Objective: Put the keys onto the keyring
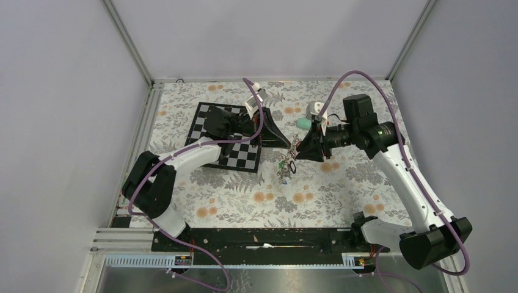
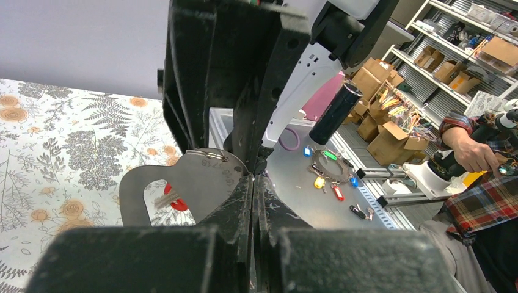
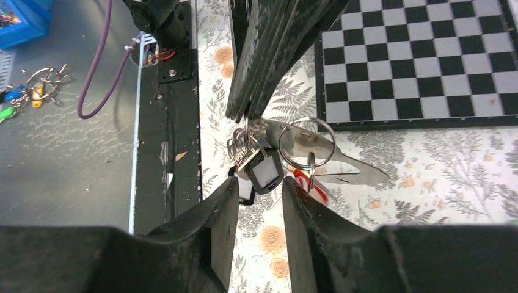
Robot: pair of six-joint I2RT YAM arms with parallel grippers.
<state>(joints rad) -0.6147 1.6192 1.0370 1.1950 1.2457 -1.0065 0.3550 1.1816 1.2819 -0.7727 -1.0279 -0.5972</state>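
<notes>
**Both grippers at the key bunch, mid-table**

The flowered table [image 1: 342,201] carries a checkerboard [image 1: 211,122] on its left half. My left gripper [image 2: 253,183] reaches over the board and is clamped tight on a thin metal ring [image 2: 183,180]. The bunch hangs from it above the cloth, just right of the board's near right corner. My right gripper [image 3: 259,189] faces it from the right, jaws partly apart and gripping nothing. A flat metal plate hangs in the bunch. The keys [image 3: 264,172], black-tagged, dangle just at my right fingertips, with a red tag [image 3: 313,186] beside them.
</notes>
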